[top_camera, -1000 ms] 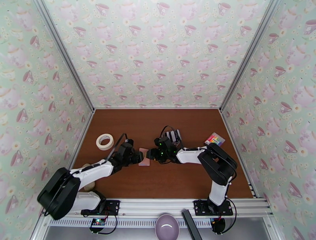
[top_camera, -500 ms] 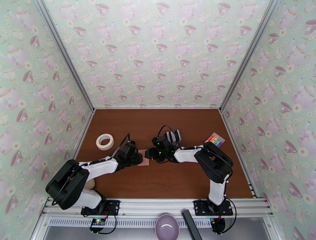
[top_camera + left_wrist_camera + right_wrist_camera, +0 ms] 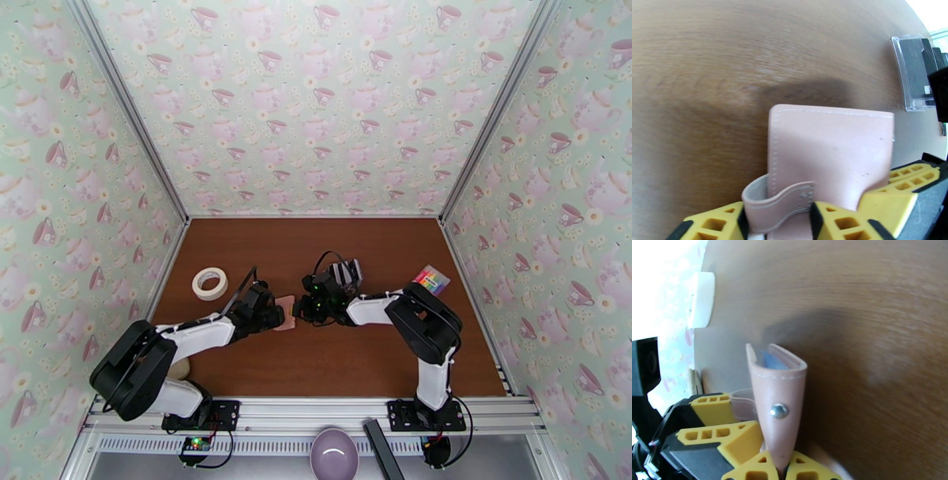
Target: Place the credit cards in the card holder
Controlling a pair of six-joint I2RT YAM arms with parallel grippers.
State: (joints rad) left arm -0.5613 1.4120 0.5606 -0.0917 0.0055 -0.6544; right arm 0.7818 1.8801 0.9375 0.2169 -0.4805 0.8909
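3 teacup-papered walls (image 3: 316, 103), brown wood tabletop (image 3: 332, 363) — evenly lit

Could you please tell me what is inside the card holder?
Between the pink covers of the card holder a pale blue pocket shows at the open edge. The covers hide whether it holds a card.

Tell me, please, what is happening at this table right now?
Both arms meet at the pink card holder in the middle of the table. The right gripper is shut on it near the snap stud, and the holder gapes slightly, showing bluish pockets. The left gripper has its fingers either side of the snap tab; whether it pinches the tab is unclear. The dark credit cards stand in a clear rack just beyond.
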